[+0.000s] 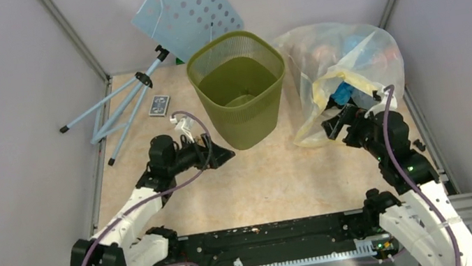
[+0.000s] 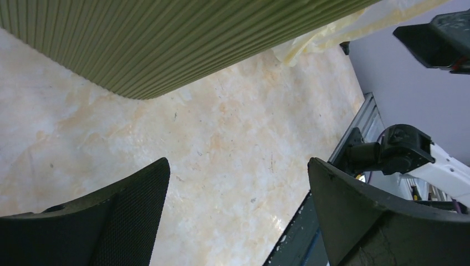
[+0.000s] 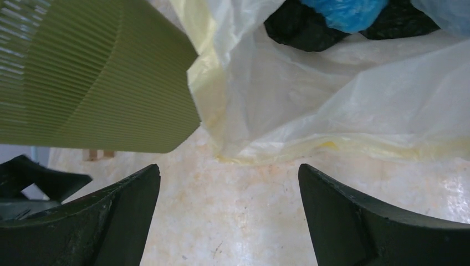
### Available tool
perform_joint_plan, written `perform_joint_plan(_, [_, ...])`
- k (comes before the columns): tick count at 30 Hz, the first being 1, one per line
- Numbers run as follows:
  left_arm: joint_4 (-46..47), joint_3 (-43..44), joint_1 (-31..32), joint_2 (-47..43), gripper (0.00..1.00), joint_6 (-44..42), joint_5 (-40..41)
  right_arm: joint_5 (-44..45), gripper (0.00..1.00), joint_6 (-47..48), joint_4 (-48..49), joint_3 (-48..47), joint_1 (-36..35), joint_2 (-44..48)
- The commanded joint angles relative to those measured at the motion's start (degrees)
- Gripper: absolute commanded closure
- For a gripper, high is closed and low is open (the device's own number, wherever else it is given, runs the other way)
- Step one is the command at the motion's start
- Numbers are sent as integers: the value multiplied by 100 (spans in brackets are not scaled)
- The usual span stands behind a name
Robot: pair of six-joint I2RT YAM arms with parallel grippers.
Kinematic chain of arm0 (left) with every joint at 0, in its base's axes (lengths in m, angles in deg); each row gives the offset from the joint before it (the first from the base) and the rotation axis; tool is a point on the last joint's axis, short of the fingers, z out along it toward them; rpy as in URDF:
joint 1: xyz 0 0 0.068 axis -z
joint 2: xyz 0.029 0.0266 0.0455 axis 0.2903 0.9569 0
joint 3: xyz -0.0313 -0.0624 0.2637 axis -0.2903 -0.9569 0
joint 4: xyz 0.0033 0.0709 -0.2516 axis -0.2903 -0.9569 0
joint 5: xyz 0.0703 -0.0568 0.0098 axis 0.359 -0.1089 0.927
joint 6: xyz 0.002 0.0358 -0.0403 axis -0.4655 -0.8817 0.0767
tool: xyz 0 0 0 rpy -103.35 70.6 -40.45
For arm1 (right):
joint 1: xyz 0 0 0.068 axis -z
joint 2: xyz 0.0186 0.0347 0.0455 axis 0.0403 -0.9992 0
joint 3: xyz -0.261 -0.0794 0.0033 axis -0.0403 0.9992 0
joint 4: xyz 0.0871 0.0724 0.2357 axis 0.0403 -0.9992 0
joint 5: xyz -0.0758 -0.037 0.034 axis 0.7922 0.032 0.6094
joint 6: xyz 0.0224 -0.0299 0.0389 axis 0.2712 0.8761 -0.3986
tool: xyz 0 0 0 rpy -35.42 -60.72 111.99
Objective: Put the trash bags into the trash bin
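Left fingers (image 2: 122, 216): spread wide and empty, with only beige marbled tabletop (image 2: 221, 144) between them.
Right fingers (image 3: 354, 221): spread just as wide, holding nothing.
Bin: one olive-green ribbed plastic wastebasket (image 1: 239, 90) stands upright mid-table between the grippers. The left gripper (image 1: 221, 153) is just beside its near-left base, not touching. The right gripper (image 1: 332, 123) is off to its right.
Bag: one large clear yellowish plastic bag (image 1: 348, 52) sits just beside the bin, in front of the right fingers.
Blue plastic: one crinkled blue piece (image 3: 346, 8) is inside that bag. Whether it is a bag, I cannot tell.
Far left: one perforated light-blue panel (image 1: 189, 6), one light-blue tripod (image 1: 123, 104), one small patterned card (image 1: 159, 105).
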Motion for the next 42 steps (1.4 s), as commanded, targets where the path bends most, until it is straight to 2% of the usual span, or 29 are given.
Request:
perform_joint_plan(1, [1349, 19, 190, 496, 1, -289, 163, -645, 7, 405, 355, -353, -12, -41])
perform_joint_plan(5, [2511, -283, 440, 939, 1, -333, 490, -58, 13, 312, 216, -307, -14, -12])
perform_joint_plan(10, [2760, 175, 463, 1834, 1, -614, 601, 117, 21, 153, 385, -20, -9, 29])
perform_joint_plan(15, [3471, 409, 460, 2727, 1, -516, 415, 432, 23, 5, 410, 272, -14, 10])
perform_joint_plan(16, [3527, 474, 458, 2888, 1, -537, 437, 517, 25, -16, 431, 313, -15, 11])
perform_joint_plan(18, [3539, 641, 460, 3164, 1, -586, 481, 828, 38, -158, 467, 422, -14, -11])
perform_joint_plan(20, [3543, 818, 456, 3468, 2, -571, 596, 1532, 47, -652, 235, 456, -7, -101])
perform_joint_plan(22, [3602, 1002, 450, 3724, 2, -479, 701, 1780, 50, -932, 257, 469, -10, -261])
perform_joint_plan(29, [3874, 1600, 392, 4459, 4, -579, 899, 1950, 56, -1189, 1298, 533, 28, -1177])
perform_joint_plan(33, [3957, 1798, 283, 4753, 3, -548, 576, 1978, 57, -1011, 2081, 486, 282, -1746])
perform_joint_plan(42, [4456, 1342, 295, 4663, 2, -646, 509, 1789, 46, -432, 3986, 366, 789, -3191])
